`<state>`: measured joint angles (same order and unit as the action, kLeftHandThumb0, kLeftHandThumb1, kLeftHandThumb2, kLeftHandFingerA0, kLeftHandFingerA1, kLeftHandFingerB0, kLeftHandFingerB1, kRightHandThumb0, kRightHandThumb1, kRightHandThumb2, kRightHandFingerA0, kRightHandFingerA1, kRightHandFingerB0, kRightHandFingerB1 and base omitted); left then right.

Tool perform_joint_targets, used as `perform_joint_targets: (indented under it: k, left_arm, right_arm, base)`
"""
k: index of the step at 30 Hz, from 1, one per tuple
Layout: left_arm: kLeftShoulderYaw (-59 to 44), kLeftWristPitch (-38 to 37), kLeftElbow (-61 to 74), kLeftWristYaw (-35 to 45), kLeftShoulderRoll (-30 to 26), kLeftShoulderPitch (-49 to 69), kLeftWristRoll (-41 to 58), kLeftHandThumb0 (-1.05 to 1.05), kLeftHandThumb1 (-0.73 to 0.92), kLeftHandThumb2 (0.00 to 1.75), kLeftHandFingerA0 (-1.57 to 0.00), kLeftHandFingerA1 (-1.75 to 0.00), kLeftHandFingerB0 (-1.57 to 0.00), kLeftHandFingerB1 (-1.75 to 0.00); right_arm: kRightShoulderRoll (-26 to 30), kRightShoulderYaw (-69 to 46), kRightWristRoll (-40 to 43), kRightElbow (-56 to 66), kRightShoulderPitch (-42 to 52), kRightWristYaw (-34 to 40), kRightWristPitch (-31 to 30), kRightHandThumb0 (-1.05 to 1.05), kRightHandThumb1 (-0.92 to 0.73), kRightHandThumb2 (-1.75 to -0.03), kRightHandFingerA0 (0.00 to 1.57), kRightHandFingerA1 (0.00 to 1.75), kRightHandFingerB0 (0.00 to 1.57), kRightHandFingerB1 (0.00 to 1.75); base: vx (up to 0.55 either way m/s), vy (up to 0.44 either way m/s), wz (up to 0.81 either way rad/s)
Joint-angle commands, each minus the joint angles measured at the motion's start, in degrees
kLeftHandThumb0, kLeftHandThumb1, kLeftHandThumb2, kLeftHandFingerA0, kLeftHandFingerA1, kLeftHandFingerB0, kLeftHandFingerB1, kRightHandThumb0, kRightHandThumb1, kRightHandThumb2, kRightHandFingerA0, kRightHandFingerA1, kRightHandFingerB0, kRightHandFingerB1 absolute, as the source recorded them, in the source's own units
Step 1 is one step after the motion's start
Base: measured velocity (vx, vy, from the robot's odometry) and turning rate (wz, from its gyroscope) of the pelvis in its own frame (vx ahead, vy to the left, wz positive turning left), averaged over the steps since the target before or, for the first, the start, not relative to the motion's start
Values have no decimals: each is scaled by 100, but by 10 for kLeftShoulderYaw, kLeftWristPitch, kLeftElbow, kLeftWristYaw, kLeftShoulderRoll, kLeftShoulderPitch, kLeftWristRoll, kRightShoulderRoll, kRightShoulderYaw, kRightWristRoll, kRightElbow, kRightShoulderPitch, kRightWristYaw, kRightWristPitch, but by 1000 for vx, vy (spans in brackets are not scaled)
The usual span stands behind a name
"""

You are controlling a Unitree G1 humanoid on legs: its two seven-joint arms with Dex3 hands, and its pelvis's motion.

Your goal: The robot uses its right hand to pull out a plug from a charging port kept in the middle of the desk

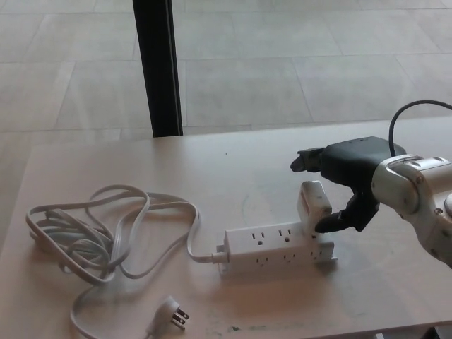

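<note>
STEP: reaching to grasp | The right robot hand [344, 185] hovers over the white plug [313, 209] seated at the right end of the power strip [277, 248] on the table [233, 169], fingers spread around it, none clamped | NEXT: likely close thumb and fingers on the plug, then lift straight up | Cord [106, 233] lies coiled at left.

A pale wooden surface [254, 169] filled the lower frame. Behind it lay a floor [296, 63] of large grey tiles, with a black post [158, 67] at upper left.
</note>
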<state>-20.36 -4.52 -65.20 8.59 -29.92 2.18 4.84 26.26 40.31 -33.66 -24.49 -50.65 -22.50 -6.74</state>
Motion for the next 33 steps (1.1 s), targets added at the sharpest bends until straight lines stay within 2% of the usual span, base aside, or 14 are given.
perform_joint_targets:
  k: [1,5,7,9,11,12,14,15,16,23,24,27,32,33]
  left_arm:
    - [4,-5,8,0,-15,6,0,-85,80,94,-68,-59,-45,-48]
    - [-2,-4,-4,6,-15,0,7,-75,79,115,-63,-64,-41,-54]
    - [2,-4,-2,-1,-15,0,2,-79,92,76,-72,-54,-48,-41]
    - [3,-5,-3,3,-14,0,2,-75,79,115,-64,-63,-42,-54]
    - [9,-7,5,-3,-15,4,-4,-81,92,78,-71,-53,-47,-42]
    - [6,-4,7,0,-14,4,1,-74,79,115,-63,-63,-41,-54]
    - [7,-1,6,-2,-13,3,2,-74,79,116,-64,-63,-41,-54]
    - [13,-5,11,-6,-14,6,-5,-80,92,82,-69,-55,-45,-43]
    - [11,-6,7,-4,-13,4,-2,-73,80,116,-64,-63,-41,-54]
    - [8,-1,13,-1,-13,7,3,-75,80,117,-63,-63,-41,-54]
    - [7,-2,15,-2,-13,8,4,-79,92,79,-70,-53,-47,-42]
    - [7,-6,19,0,-12,12,4,-72,80,116,-61,-62,-40,-54]
    - [8,-7,27,1,-11,15,3,-73,81,118,-61,-63,-41,-54]
    - [8,-6,28,0,-11,14,3,-81,92,82,-64,-52,-45,-43]
  right_arm:
    - [-5,-2,-29,-12,1,-39,-7,-83,-63,-60,90,123,15,33]
    - [-13,-17,-25,-29,3,-42,-11,-84,-61,-59,94,123,18,36]
    - [-13,-20,-29,-30,2,-46,-13,-93,-53,-90,97,111,16,44]
    - [-16,-22,-33,-28,3,-51,-15,-84,-63,-60,97,102,23,37]
    - [-19,-24,-37,-26,6,-53,-16,-81,-63,-59,97,111,28,37]
    - [-20,-26,-37,-25,10,-47,-12,-78,-62,-60,96,124,30,39]
    - [-19,-26,-43,-27,14,-32,5,-76,-62,-61,93,138,32,40]
    - [-21,-30,-40,-27,16,-32,7,-71,-59,-62,84,148,33,43]
    - [-23,-34,-39,-31,18,-23,16,-60,-60,-62,81,150,39,45]
    - [-40,-64,-40,-18,38,13,27,-37,-66,-63,77,163,75,52]
    - [-41,-66,-43,-17,41,19,34,-38,-64,-62,78,166,78,53]
    - [-47,-70,-42,-9,49,25,45,-44,-64,-61,89,160,78,62]
    - [-52,-72,-49,-8,58,40,63,-37,-62,-63,89,157,83,63]
    - [-53,-72,-50,-8,59,43,64,-36,-60,-66,90,163,85,64]
  base:
    - [0,0,0]
    - [0,0,0]
    - [0,0,0]
    - [0,0,0]
    - [0,0,0]
    - [0,0,0]
    - [0,0,0]
    - [0,0,0]
    - [0,0,0]
    - [0,0,0]
    - [0,0,0]
    - [0,0,0]
    - [0,0,0]
    - [0,0,0]
